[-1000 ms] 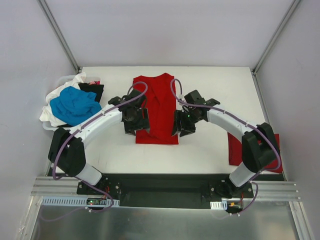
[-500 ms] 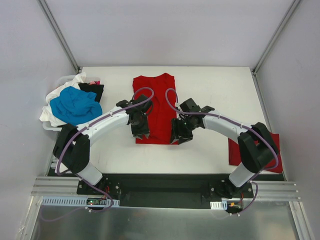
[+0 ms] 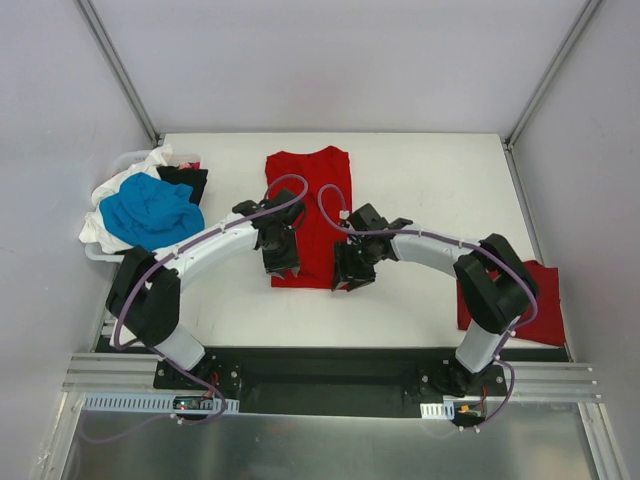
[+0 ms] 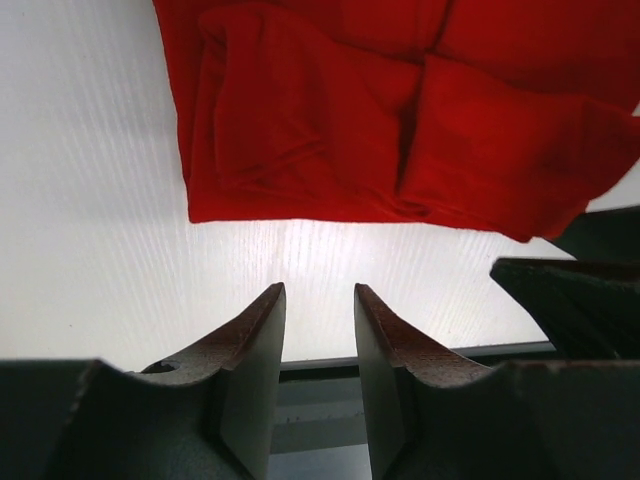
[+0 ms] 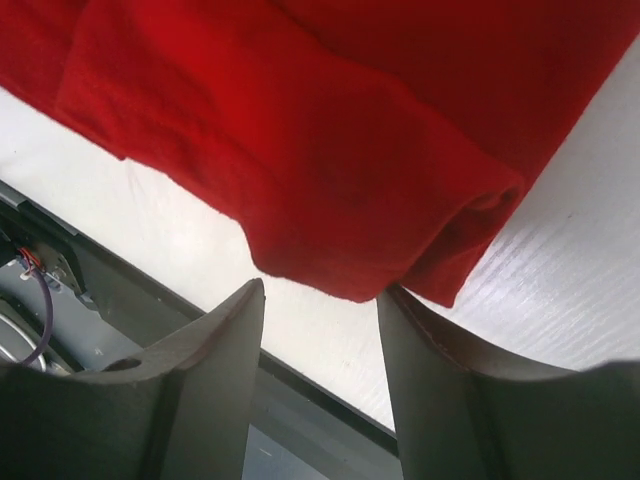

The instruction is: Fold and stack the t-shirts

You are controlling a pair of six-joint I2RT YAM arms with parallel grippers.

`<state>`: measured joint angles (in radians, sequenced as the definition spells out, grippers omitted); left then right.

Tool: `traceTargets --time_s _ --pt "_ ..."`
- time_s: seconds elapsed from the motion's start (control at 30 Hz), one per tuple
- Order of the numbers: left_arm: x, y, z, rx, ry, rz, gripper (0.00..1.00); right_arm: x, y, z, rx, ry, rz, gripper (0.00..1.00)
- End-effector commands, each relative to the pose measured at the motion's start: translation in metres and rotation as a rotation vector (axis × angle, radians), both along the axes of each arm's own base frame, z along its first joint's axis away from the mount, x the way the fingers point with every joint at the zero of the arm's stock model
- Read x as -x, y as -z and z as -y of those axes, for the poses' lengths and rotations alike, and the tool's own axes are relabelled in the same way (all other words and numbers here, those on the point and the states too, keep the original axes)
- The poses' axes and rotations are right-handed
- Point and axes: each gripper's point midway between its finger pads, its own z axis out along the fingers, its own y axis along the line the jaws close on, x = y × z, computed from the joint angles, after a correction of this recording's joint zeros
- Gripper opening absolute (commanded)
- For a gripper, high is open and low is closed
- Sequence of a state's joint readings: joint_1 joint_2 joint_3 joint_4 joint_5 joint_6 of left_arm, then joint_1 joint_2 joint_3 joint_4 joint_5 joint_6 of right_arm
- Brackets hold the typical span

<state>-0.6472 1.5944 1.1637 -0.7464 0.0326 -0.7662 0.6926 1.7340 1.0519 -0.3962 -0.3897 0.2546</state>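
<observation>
At the far-left edge of the bench [image 3: 430, 170]: loose heap of t-shirts [image 3: 148, 208], blue on top, white and black under, not yet folded.

Centre: red t-shirt [image 3: 312, 210], sides turned in to a narrow strip, long axis running from the near side of the bench to the far side.

On its near short edge, at the near-left corner: left claw [image 3: 284, 264]. From its wrist view, spread slightly and gripping nothing, cloth edge just ahead of the tips, bare bench beneath.

At the near-right corner: right claw [image 3: 349, 278]. Spread too, with the doubled-over corner sitting right at the mouth between the tips, not pinched. Contact impossible to call.

Right claw judged nearer, one claw per corner, cloth lying just forward of both, away from the bases.

Next move likely hinging on that: close on both near corners, then carry them along the long axis toward the far end.

Risk: right corner thick with layers, so possibly only the top ply caught.

Near-right corner of the bench: folded red t-shirt [image 3: 540, 300], flat, partly hidden behind the right arm, presumably the start of the stack.

No brand, label or readable writing anywhere.
</observation>
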Motion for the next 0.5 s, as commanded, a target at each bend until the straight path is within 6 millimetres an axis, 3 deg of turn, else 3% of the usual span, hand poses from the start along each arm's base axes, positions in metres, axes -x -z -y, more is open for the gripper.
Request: traceTargets --time_s 0.0,0.23,0.37,0.47 --pt "0.007 -0.014 -0.011 -0.004 0.013 0.039 0.34 -0.012 0.005 -0.009 -0.016 0.020 0.033 0.52" --pt "0.006 -0.015 -0.012 -0.010 0.022 0.036 0.35 -0.022 0.001 -0.014 -0.023 0.035 0.055 0.46" --pt "0.002 -0.018 -0.011 -0.009 0.024 0.043 0.35 -0.026 -0.003 -0.016 -0.025 0.033 0.072 0.03" --pt "0.001 -0.019 -0.010 -0.009 0.025 0.046 0.36 -0.029 -0.012 -0.016 -0.025 0.029 0.090 0.01"
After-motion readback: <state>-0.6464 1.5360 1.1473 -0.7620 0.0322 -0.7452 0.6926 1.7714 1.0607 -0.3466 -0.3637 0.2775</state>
